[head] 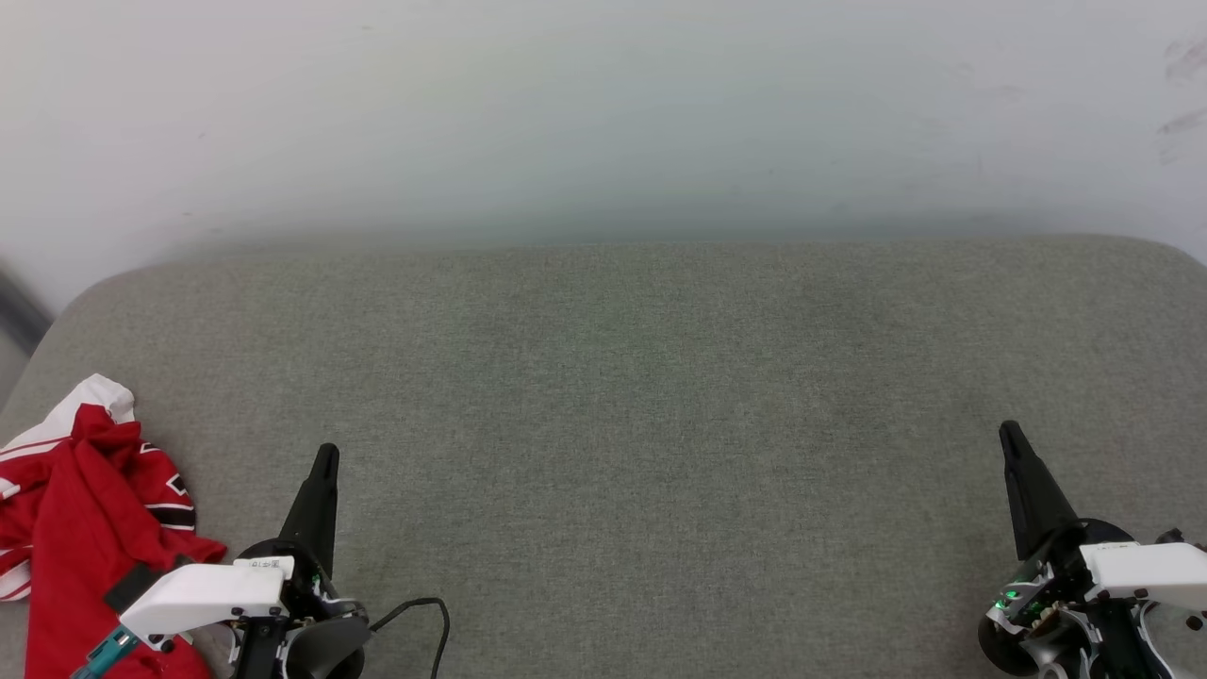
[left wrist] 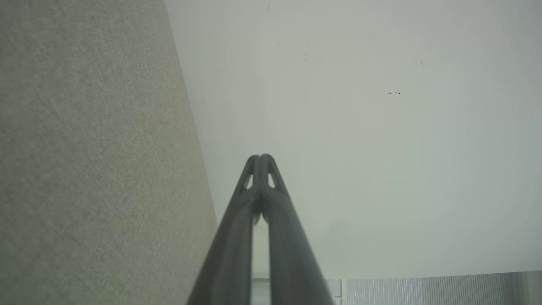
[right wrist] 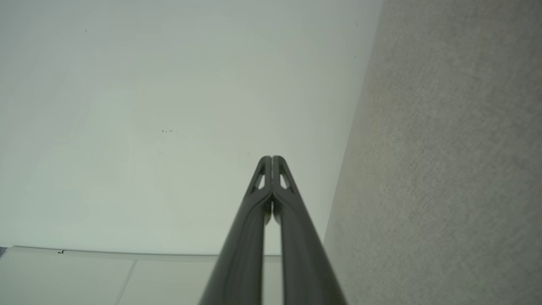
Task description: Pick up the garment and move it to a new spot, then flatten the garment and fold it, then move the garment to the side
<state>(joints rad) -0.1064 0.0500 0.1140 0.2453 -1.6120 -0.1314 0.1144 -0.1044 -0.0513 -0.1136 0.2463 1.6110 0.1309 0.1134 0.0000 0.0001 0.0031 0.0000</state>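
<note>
The garment [head: 80, 528], red with white sleeve fabric and black-and-white trim, lies crumpled at the near left corner of the grey cushioned surface [head: 622, 396]. My left gripper [head: 325, 455] is shut with nothing in it, just right of the garment, and its white wrist housing overlaps the cloth's lower edge in the head view. My right gripper [head: 1009, 436] is shut and empty at the near right, far from the garment. In the left wrist view the fingertips [left wrist: 260, 159] are pressed together. In the right wrist view the fingertips [right wrist: 271, 159] also touch.
A pale wall [head: 603, 113] rises behind the cushion's rounded far edge. A black cable [head: 424, 608] loops by my left wrist. The cushion's wide middle lies between my two grippers.
</note>
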